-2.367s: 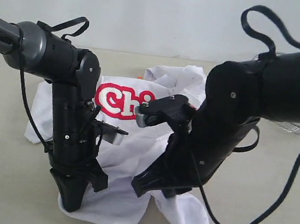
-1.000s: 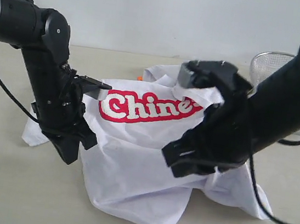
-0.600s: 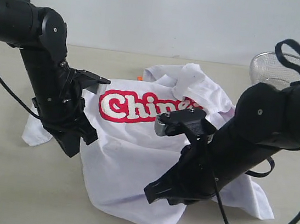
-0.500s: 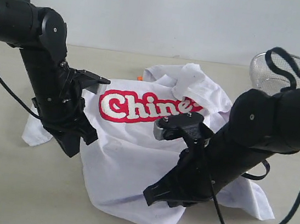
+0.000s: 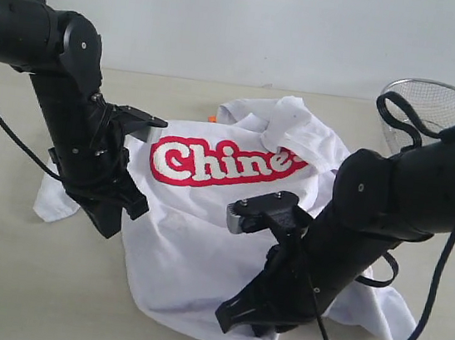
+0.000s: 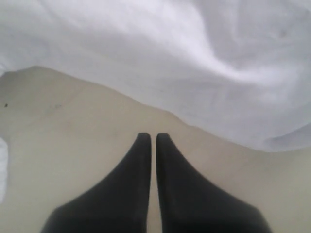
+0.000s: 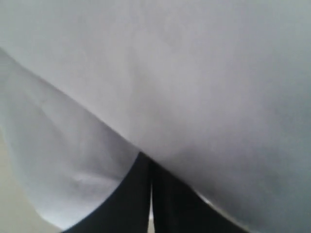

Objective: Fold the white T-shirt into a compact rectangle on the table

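Note:
The white T-shirt (image 5: 195, 224) lies crumpled on the table (image 5: 2, 291), its red lettering face up. My left gripper (image 5: 108, 226) is shut and empty. It points down at the shirt's left edge, with its tips just short of the cloth over bare table (image 6: 73, 121) in the left wrist view. My right gripper (image 5: 229, 319) is low at the shirt's near hem. In the right wrist view its fingers are shut, and their tips (image 7: 147, 158) disappear into a fold of the white T-shirt (image 7: 204, 73). The white T-shirt (image 6: 204, 58) fills the far part of the left wrist view beyond the left gripper (image 6: 151, 137).
A silver wire-mesh basket (image 5: 438, 101) stands at the back right behind my right arm. A small orange object (image 5: 211, 118) peeks out at the shirt's far edge. Bare table lies to the left and in front of the shirt.
My right arm swung down from above the shirt to its near hem and the gripper shut there. The left arm rose a little and moved toward the far side of the table.

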